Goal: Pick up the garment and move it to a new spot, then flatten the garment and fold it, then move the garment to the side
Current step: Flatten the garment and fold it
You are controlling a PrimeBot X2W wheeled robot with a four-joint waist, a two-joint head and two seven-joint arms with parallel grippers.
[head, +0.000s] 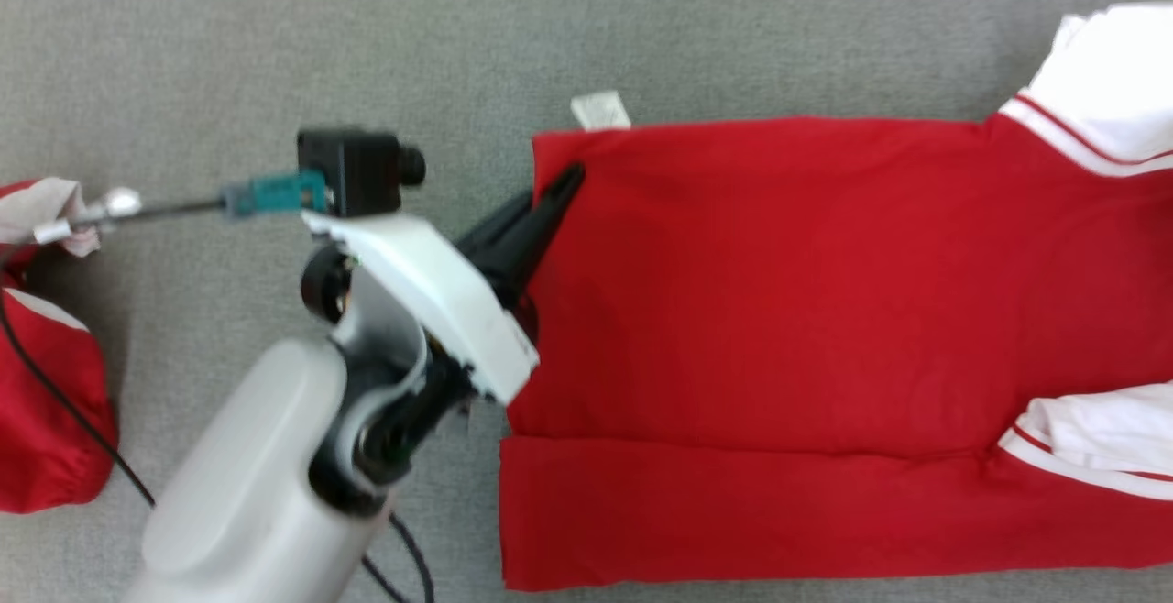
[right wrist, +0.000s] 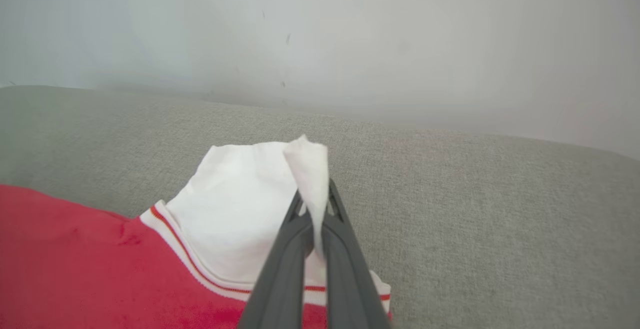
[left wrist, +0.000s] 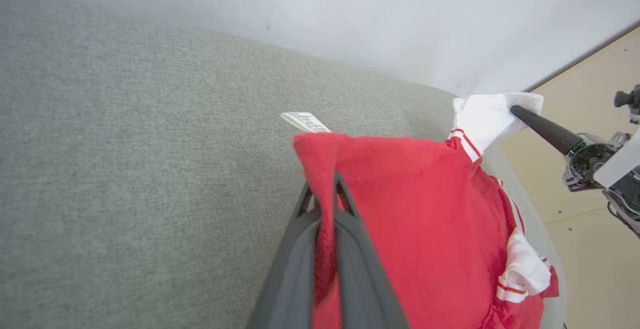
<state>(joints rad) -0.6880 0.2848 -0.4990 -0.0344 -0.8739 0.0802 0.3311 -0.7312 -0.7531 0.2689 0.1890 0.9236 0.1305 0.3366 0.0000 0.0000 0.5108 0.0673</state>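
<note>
The left gripper [left wrist: 324,184] is clamped on the red hem of the garment [head: 779,310]; the right gripper [right wrist: 315,196] pinches its white end. The garment lies spread flat between them on the grey surface [head: 275,35], one long side apparently folded already. More folding and moving aside likely remain.

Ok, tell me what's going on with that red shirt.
The robot is working on a red-and-white shirt spread across a gray fabric surface. Its left hand is shut on the shirt's red edge, close to the white label. Its right hand is shut on a white sleeve at the other end. The body lies mostly flat, with one long edge folded over.
</note>
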